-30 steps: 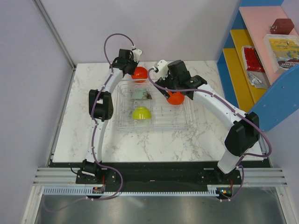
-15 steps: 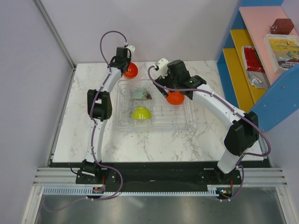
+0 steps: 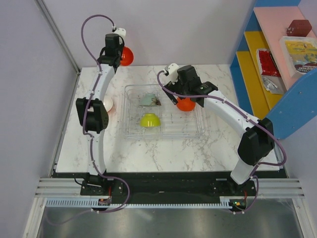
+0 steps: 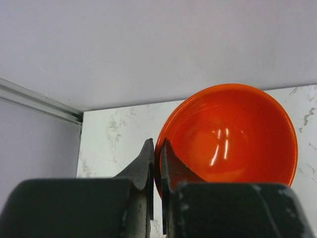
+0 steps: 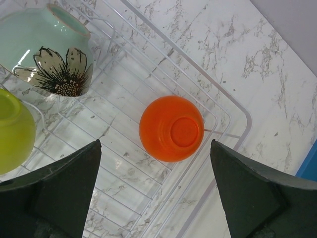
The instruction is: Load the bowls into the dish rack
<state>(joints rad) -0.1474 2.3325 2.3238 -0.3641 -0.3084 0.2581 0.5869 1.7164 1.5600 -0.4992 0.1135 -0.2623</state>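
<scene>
The left fingers (image 4: 143, 171), nearly closed, pinch the rim of a glossy orange bowl (image 4: 233, 139) and hold it in the air above the far edge of the marble surface (image 3: 148, 153), toward its far left corner. The bowl's hollow faces the wrist camera.

The clear dish rack (image 3: 171, 128) lies flat in the middle of the surface, somewhat nearer the far edge. Three bowls sit inside it. A small orange bowl (image 5: 171, 129) rests upside down, base up, in the rack's far right corner. A yellow-green bowl (image 3: 149, 120) sits, also upturned, in the near left part. A pale teal floral bowl (image 5: 47, 49) lies tilted by the rack's far edge, left of the middle.

The right fingers (image 5: 64, 188) hang wide apart directly over the small orange bowl, holding nothing and clear of it.

A pale rounded object (image 3: 107, 104), partly hidden by the left arm, lies on the surface just left of the rack. A blue, yellow and pink shelf unit (image 3: 247, 64) stands beyond the right edge.
</scene>
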